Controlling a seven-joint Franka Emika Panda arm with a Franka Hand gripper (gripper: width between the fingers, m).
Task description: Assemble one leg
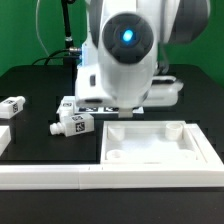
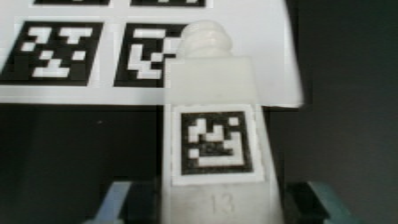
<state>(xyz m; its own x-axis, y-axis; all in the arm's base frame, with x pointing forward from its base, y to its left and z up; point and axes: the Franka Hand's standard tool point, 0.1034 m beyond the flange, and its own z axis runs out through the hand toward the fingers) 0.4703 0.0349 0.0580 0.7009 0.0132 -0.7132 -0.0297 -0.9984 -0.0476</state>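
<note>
In the wrist view one leg (image 2: 215, 130), a white block with a black-and-white tag and the number 13, lies lengthwise between my gripper's (image 2: 214, 206) fingers. Its stub end points away, over the marker board (image 2: 89, 50). My jaws are closed on the leg's sides. In the exterior view the arm's housing (image 1: 125, 50) hides most of the gripper and this leg. Three other legs show there: one at the far left (image 1: 12, 107) and two near the middle, one in front (image 1: 75, 123) and one behind (image 1: 68, 103).
The large white tray-like panel (image 1: 195, 145) lies at the exterior view's right, in front of the arm. A long white wall (image 1: 60, 178) runs along the front. The marker board (image 1: 165, 92) lies behind the arm.
</note>
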